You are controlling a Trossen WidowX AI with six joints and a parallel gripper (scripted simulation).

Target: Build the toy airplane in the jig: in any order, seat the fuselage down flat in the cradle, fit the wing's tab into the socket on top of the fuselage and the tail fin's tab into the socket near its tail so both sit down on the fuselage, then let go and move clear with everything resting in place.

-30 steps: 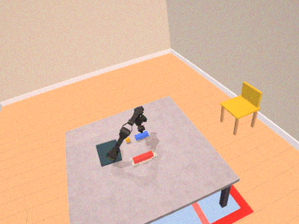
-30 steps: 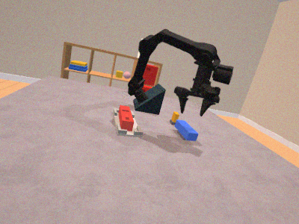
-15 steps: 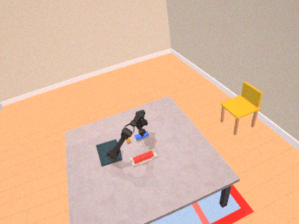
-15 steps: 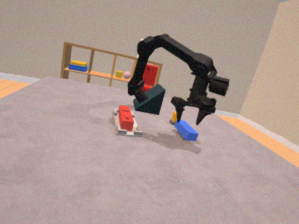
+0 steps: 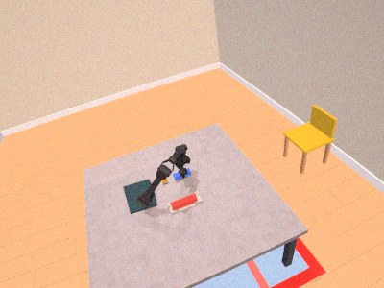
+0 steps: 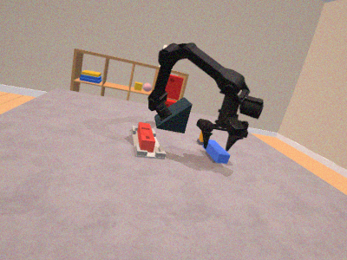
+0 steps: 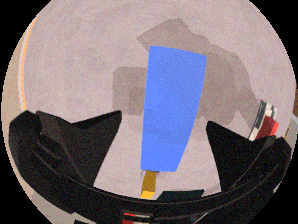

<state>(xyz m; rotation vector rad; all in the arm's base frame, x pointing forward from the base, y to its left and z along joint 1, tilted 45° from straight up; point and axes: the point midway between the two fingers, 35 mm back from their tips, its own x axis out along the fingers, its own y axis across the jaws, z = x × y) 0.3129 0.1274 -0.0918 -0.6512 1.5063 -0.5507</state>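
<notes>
The red fuselage (image 5: 184, 202) (image 6: 146, 136) (image 7: 270, 127) lies in the pale cradle (image 5: 170, 209) (image 6: 141, 153) and looks flat, with dark sockets on its top. The blue wing (image 5: 178, 176) (image 6: 218, 152) (image 7: 175, 110) lies on the table beside the cradle. My gripper (image 5: 183, 174) (image 6: 217, 148) (image 7: 164, 119) is open and empty, low over the wing, its fingertips to either side of it. Whether they reach down beside it is hard to tell. The orange tail fin (image 5: 164, 181) (image 6: 201, 138) (image 7: 149, 184) stands near the wing, partly hidden behind a finger in the exterior view.
The arm's dark base block (image 5: 134, 198) (image 6: 178, 119) is on the table (image 5: 230, 216) (image 6: 130, 208), near the tail fin and cradle. A yellow chair (image 5: 309, 136) and a shelf (image 6: 118, 87) are away from the table.
</notes>
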